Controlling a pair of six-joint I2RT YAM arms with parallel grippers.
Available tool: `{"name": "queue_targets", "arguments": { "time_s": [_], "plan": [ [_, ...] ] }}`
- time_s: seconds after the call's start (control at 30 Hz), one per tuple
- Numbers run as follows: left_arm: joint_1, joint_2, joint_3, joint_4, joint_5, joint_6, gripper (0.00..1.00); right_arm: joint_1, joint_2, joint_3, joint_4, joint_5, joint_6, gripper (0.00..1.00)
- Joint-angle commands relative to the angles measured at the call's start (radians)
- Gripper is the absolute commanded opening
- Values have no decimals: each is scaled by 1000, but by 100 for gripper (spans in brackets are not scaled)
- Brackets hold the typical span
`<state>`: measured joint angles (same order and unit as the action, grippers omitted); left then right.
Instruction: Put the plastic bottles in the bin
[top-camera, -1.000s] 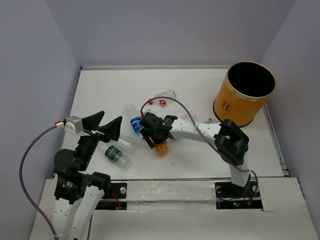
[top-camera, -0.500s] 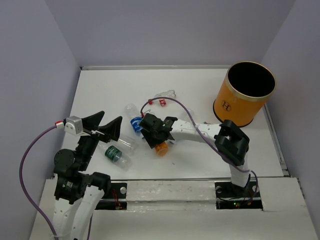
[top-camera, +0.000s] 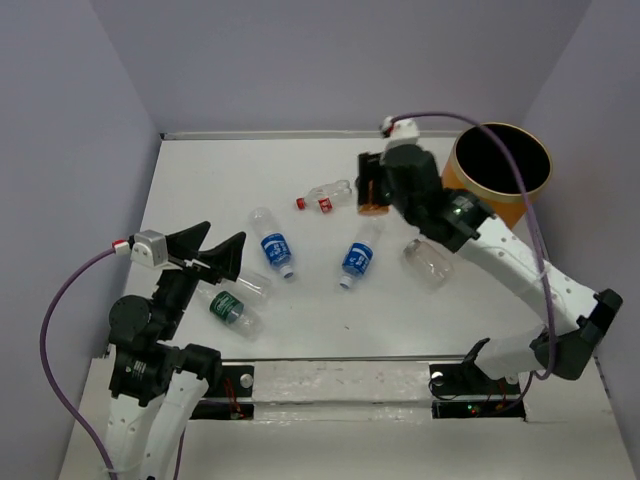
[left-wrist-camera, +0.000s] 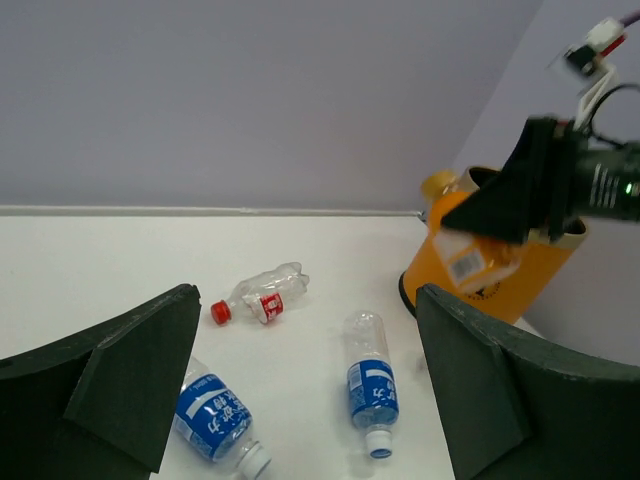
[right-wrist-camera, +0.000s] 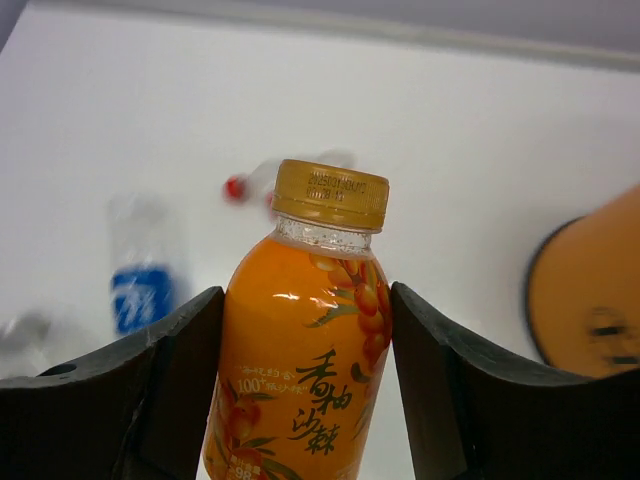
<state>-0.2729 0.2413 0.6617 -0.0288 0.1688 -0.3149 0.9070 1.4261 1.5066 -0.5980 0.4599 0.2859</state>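
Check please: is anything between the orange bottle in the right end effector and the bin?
Nothing visible. The right end effector holds the orange bottle raised beside the bin, with only open air between them.

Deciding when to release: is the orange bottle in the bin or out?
Out. The right pincer holds the orange bottle beside the bin, short of its opening.

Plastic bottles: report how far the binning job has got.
Done: nothing shows inside the dark bin. In hand: the right gripper holds the orange bottle aloft near it. Left, at least: the red-capped bottle, two blue-labelled bottles, the green-labelled bottle and a clear bottle lie on the table.
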Motion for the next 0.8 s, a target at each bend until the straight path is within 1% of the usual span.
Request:
{"name": "queue_targets", "arguments": {
  "time_s": [0.0,0.03,0.07,0.17,0.2,0.27,0.3,0.33,0.37,0.43,0.47,0.53,0.6,0.67,0.73,0.77],
  "plan": [
    [4,24,29,30,26,14,99,-320,-136,60,170,164,-120,26],
    [4,23,30,30,26,11,99,-374,-147,58,200,178,-135,26],
    [4,21,30,30,29,13,99,-473,-156,63,231,184,-145,26],
    [3,16,29,32,35,10,99,-603,-144,57,300,229,-201,27],
    [3,18,29,32,35,10,99,-688,-122,53,309,220,-206,27],
    [-3,19,27,32,35,11,99,-761,-104,34,346,198,-197,27],
    [-6,18,27,32,35,11,99,-813,-89,23,349,156,-165,27],
    [-9,18,27,32,35,11,99,-829,-76,21,346,143,-154,29],
    [-12,18,27,32,34,11,99,-829,-64,21,348,137,-149,39],
    [-17,19,26,30,34,11,99,-839,-24,21,346,184,-157,58],
    [-20,21,27,30,34,11,99,-839,-15,20,348,213,-160,71],
    [-23,23,26,30,34,11,99,-849,-12,18,349,218,-162,83],
    [-25,24,27,30,37,11,99,-849,-21,21,343,204,-151,91],
    [-23,24,26,32,40,10,99,-849,-65,3,325,84,-99,92],
    [-25,26,26,33,43,10,99,-838,-105,-14,317,11,-59,92],
    [-23,27,26,35,46,10,99,-794,-142,-32,311,-25,-42,93]
  ]
}}
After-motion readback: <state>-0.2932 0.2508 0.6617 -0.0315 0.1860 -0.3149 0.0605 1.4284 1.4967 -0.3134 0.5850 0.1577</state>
